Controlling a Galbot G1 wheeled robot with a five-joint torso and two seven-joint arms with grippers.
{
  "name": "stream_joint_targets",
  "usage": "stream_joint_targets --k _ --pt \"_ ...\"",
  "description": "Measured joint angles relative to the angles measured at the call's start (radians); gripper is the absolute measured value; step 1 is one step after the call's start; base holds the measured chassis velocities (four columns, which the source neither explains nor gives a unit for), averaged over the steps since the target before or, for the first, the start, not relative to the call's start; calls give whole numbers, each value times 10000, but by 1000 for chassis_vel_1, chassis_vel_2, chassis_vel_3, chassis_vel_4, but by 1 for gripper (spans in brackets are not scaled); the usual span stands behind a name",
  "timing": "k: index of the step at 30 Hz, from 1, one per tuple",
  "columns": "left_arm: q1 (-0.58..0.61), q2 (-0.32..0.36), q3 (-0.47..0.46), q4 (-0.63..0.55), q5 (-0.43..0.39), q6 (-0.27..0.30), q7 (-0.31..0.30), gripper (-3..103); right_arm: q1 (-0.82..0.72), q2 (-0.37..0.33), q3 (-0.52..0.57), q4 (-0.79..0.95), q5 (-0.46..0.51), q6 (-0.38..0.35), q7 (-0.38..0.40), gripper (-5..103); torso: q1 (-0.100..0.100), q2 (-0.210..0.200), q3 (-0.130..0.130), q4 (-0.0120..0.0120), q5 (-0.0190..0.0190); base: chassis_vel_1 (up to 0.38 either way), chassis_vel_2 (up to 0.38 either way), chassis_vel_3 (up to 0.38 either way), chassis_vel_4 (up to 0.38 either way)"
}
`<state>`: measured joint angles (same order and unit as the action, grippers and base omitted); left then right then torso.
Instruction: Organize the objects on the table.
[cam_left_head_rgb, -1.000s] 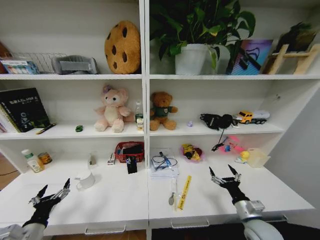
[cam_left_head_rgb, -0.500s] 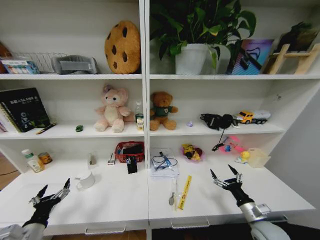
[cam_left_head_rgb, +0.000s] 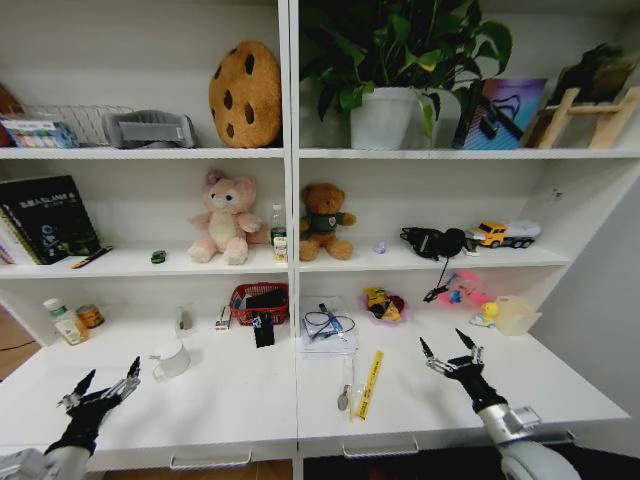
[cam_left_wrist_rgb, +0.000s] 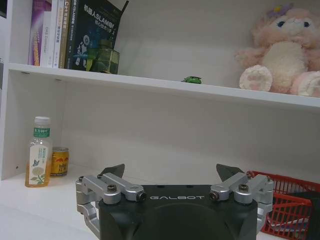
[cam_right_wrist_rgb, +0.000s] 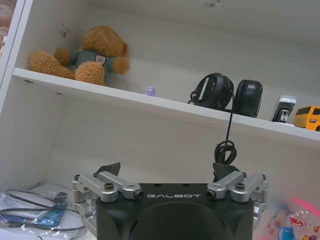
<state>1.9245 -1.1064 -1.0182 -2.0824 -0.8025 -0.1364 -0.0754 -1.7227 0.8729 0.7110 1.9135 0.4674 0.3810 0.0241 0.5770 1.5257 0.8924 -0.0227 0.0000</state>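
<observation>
On the long white table stand a white mug, a small black box, a yellow ruler and a spoon beside it. A tiny green toy sits on the shelf above. My left gripper hovers open over the table's front left, a short way in front of the mug. My right gripper hangs open at the front right, to the right of the ruler. Neither holds anything.
A red basket and a clear bag of cables lie at the table's back, and a bottle and can stand at the far left. Plush bears, headphones and a toy truck occupy the shelf above.
My right arm has shifted slightly to the right, its gripper still open. The left arm and the things on the table have not moved.
</observation>
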Motion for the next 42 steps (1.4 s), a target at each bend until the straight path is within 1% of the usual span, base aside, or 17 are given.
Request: stream_joint_targets --k 14,19,20,22,23,24,25,26,28,32,34,36,37,39,40,42 --pt "0 0 0 -1 0 0 0 100 8 1 -7 1 6 -12 14 100 0 0 0 -1 2 24 24 -30 -22" --pt "0 0 0 0 0 0 0 100 10 3 -14 1 7 -15 17 100 1 -1 0 2 1 173 165 -164 -153" --pt "0 0 0 1 0 0 -4 100 11 3 -15 3 6 -15 18 100 1 0 0 2 -12 190 236 -201 -187" --pt "0 0 0 1 0 0 -1 100 11 3 -13 5 7 -15 20 100 -2 1 -1 -1 -8 202 236 -206 -193" --pt "0 0 -2 0 0 0 -1 100 11 4 -16 5 7 -16 20 100 -1 0 0 0 13 186 209 -211 -193" --pt "-1 0 0 0 0 -1 0 100 11 4 -16 4 7 -16 19 100 0 -1 0 -1 2 186 209 -205 -193" --pt "-1 0 0 0 0 -1 0 100 11 4 -16 4 7 -16 19 100 0 -1 0 -1 2 186 209 -205 -193" --pt "0 0 0 0 0 0 0 100 11 3 -15 5 6 -16 20 100 1 0 0 0 -10 177 177 -205 -164" --pt "0 0 -1 0 0 -1 0 100 10 4 -17 5 7 -16 22 100 -1 0 0 0 6 169 170 -172 -167" --pt "-1 0 0 0 0 0 -1 100 11 4 -15 5 6 -17 24 100 -1 1 -1 0 -4 154 168 -151 -172" --pt "0 0 -1 -1 0 0 0 100 11 4 -15 4 7 -16 25 100 0 -1 1 -1 7 154 156 -163 -178" --pt "0 0 0 0 0 0 0 100 11 4 -15 3 7 -17 26 100 0 -1 1 0 4 158 147 -179 -157" --pt "0 0 0 0 0 0 0 100 11 4 -15 3 7 -17 26 100 -2 1 -1 -1 -4 158 189 -166 -154" --pt "0 0 0 0 0 0 0 100 11 4 -15 3 7 -17 26 100 -3 1 -1 0 -3 167 189 -166 -158" --pt "0 0 -1 0 0 0 0 100 11 4 -15 1 7 -17 26 100 0 0 1 0 5 206 170 -167 -182" --pt "0 0 0 0 0 0 0 100 12 4 -15 1 7 -17 26 100 1 -1 1 4 0 167 201 -207 -182"
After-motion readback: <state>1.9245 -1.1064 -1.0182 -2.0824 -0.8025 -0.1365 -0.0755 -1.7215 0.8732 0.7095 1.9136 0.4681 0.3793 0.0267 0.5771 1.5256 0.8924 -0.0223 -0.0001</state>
